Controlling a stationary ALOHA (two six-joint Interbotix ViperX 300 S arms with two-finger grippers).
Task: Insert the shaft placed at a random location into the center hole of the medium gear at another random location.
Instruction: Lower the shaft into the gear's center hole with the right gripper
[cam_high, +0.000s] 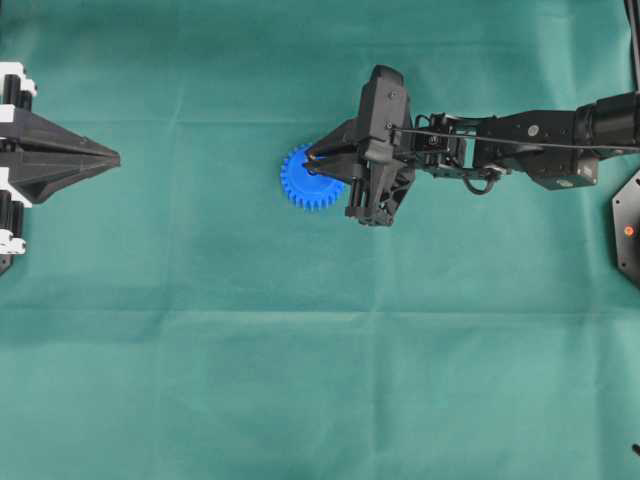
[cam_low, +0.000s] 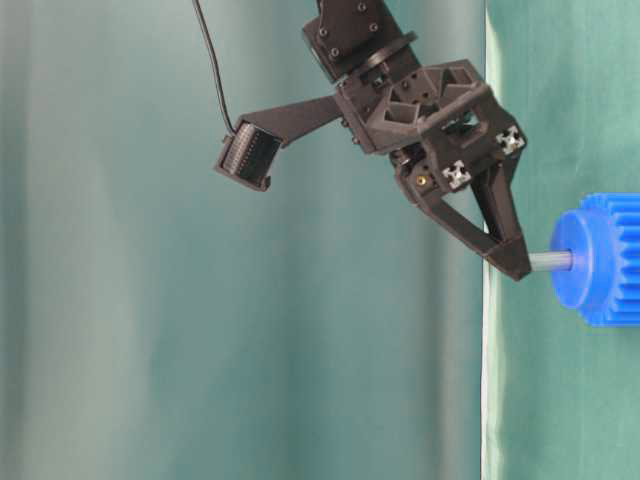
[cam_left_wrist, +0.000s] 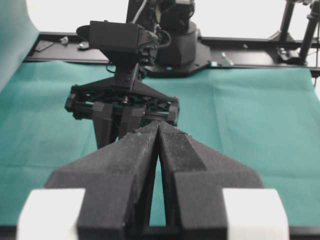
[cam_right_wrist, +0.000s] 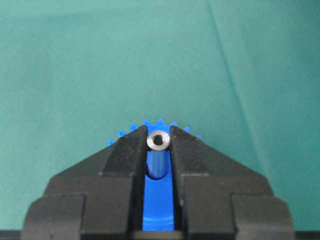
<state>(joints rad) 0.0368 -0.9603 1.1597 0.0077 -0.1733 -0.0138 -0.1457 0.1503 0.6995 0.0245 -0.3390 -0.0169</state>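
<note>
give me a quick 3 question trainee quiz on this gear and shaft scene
1. True or false: the shaft already reaches the gear hub.
2. Which gripper holds the shaft: A left, B right, C neither?
3. Fill in: the left fingers are ____ and hold nothing.

Key: 1 true, the table-level view shows its end meeting the hub; 2 B; 3 shut.
</note>
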